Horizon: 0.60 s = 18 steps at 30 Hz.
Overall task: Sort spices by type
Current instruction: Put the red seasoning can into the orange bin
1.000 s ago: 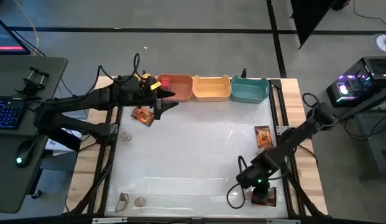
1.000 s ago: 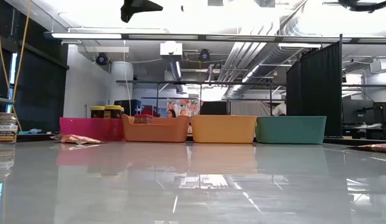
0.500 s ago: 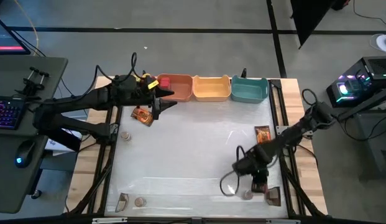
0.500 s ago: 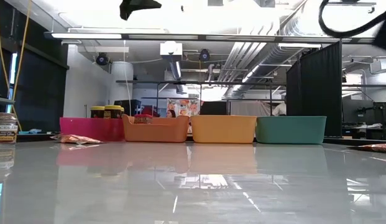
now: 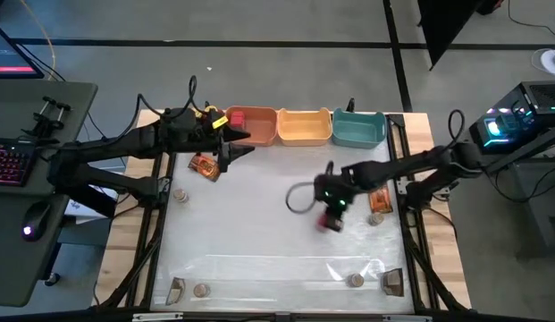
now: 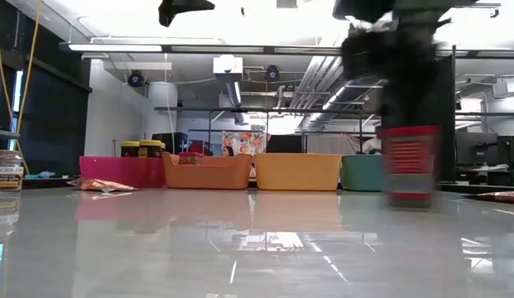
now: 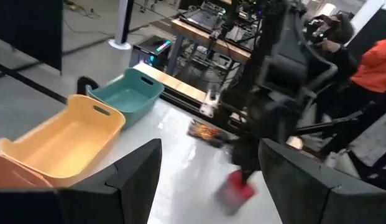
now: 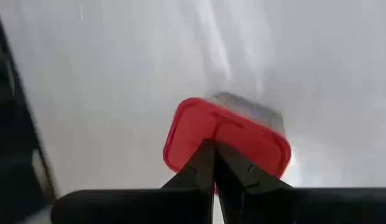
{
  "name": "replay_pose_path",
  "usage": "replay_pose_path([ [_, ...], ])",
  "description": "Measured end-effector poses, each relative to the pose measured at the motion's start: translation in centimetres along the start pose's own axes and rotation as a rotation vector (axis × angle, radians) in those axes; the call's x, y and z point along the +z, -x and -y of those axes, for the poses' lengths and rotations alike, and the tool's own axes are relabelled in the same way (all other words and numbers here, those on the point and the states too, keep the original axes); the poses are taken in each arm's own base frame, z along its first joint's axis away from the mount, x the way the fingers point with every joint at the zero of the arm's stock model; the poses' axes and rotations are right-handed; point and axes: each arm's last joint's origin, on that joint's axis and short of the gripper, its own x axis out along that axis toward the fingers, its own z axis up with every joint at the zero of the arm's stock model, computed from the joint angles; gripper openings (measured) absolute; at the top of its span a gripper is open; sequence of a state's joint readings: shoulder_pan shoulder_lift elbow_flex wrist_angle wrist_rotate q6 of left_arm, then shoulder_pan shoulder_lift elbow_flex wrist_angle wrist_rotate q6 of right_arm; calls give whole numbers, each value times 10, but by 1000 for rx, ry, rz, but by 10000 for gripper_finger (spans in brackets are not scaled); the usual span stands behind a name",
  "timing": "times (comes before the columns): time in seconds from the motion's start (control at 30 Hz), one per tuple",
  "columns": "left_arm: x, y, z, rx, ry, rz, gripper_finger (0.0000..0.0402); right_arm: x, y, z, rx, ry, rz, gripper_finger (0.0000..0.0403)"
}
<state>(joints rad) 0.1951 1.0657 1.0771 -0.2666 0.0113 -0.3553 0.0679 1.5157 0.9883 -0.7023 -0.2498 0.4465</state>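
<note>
Right gripper (image 5: 329, 213): over the middle-right of the white table (image 5: 259, 233), fingers pinched together on the top of a small red box (image 5: 331, 221).
Small red box: carried clear of the table; in the low view (image 6: 410, 161) hanging upright, long axis vertical, in front of the teal bin; blurred, so exact tilt cannot be told. In the right wrist view (image 8: 227, 137) red face with rounded corners toward the camera, finger tips meeting over its middle.
Left gripper (image 5: 231, 148): near the far left corner, beside the pink bin; fingers (image 7: 133, 171) spread wide apart, nothing between them.
Bins: row of four plastic bins along the far edge; pink bin (image 6: 120, 171), orange bin (image 5: 252, 125), yellow bin (image 5: 304, 127), teal bin (image 5: 358, 129).
Yellow-lidded jars (image 6: 141, 148): standing upright in the pink bin.
Flat orange-brown foil packet, left (image 5: 204, 166): lying on the table just beside the left gripper, long axis slanted.
Flat orange-brown foil packet, right (image 5: 379, 199): lying flat near the right edge, long axis running near-to-far, partly under the right arm.
Grey-brown-lidded little jars: one at the left edge (image 5: 180, 194), one at the near left (image 5: 201, 290), one at the near right (image 5: 355, 280), one beside the right packet (image 5: 373, 218); all upright.
Person in an orange top (image 7: 376, 59): in the room beyond the table, seen in the left wrist view.
</note>
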Motion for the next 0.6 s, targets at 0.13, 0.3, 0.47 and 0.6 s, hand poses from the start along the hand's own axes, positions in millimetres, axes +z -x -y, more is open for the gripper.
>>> replay_pose_path([
  [0.13,-1,1,2,-79,34,-30,256,29,1,17,-29,-34,228,0],
  [0.3,0,5,6,-130,61,-35,256,68,-14,42,8,-89,450,0],
  [0.47,3,12,7,-141,58,-14,256,97,-23,56,168,-106,640,0],
  [0.6,5,18,8,-136,55,7,256,105,-4,58,245,-59,737,0],
])
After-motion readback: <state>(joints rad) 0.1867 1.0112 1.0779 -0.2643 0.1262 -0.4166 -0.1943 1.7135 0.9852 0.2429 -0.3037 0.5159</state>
